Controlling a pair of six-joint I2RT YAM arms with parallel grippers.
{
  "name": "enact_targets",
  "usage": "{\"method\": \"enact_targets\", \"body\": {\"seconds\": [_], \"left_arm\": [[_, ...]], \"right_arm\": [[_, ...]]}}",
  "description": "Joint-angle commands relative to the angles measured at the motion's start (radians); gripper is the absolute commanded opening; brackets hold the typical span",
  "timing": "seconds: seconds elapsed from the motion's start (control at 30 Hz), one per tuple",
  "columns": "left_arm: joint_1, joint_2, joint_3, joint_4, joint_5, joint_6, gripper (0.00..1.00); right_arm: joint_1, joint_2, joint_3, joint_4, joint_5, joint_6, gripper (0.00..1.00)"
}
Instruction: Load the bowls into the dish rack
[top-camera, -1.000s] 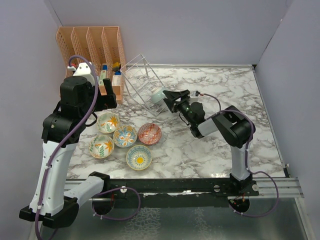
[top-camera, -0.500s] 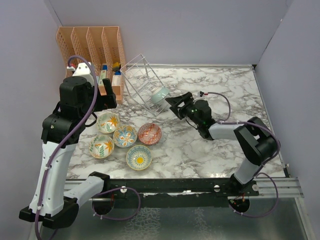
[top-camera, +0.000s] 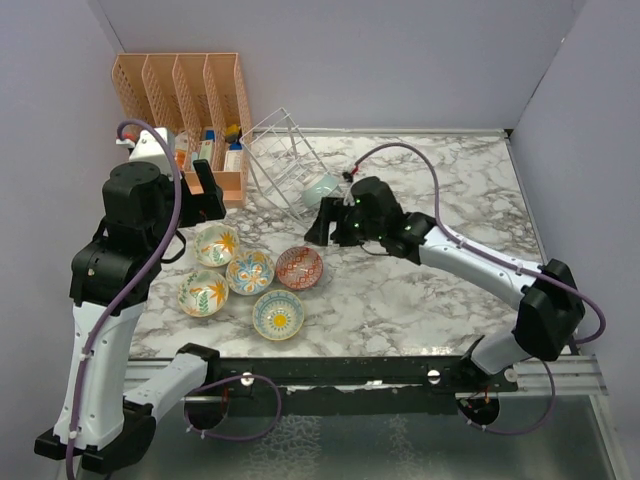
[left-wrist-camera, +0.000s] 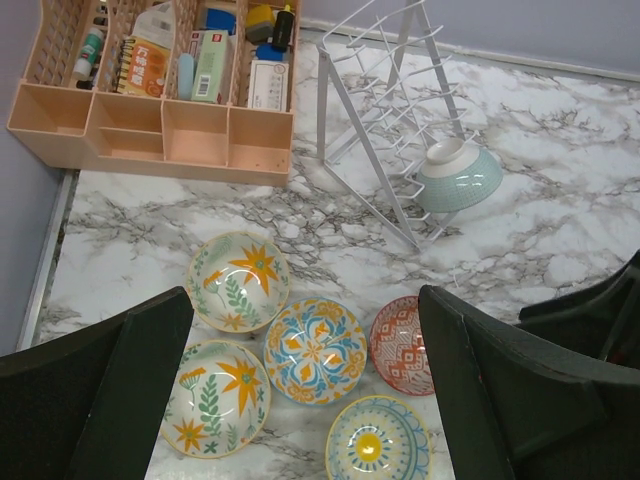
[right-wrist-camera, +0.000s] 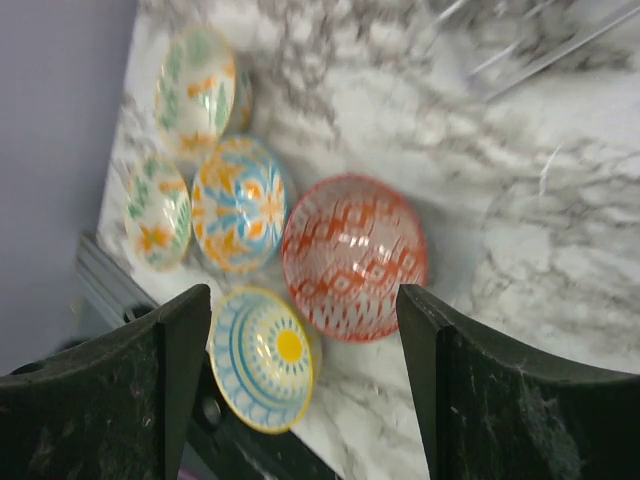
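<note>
The wire dish rack stands at the back left of the marble table and also shows in the left wrist view. A light teal bowl rests tilted in its lower edge. Several painted bowls lie in a cluster on the table: a red one, a blue-and-orange one, a yellow-sun one and two cream flowered ones. My right gripper is open and empty above the red bowl. My left gripper is open and empty, high above the cluster.
An orange slotted organizer with small items stands against the back wall, left of the rack. Purple walls close in the left, back and right. A black rail runs along the near table edge.
My right gripper has pulled back from the teal bowl, which stays in the rack, and swung down toward the painted bowls. My left arm has shifted slightly left.
</note>
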Motion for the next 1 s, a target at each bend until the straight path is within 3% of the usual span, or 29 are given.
{"method": "enact_targets", "body": {"seconds": [0.0, 0.17, 0.47, 0.97], "left_arm": [[-0.005, -0.019, 0.021, -0.005, -0.04, 0.014, 0.99], [-0.006, -0.028, 0.025, -0.012, -0.059, 0.028, 0.99], [-0.006, -0.034, 0.035, -0.017, -0.059, 0.03, 0.99], [-0.009, -0.041, 0.029, -0.012, -0.074, 0.044, 0.99]], "right_arm": [[0.173, 0.057, 0.126, -0.333, 0.071, -0.186, 0.74], [0.296, 0.197, 0.257, -0.396, 0.112, -0.252, 0.74], [0.335, 0.42, 0.461, -0.444, 0.173, -0.334, 0.71], [0.357, 0.545, 0.513, -0.459, 0.208, -0.335, 0.64]]}}
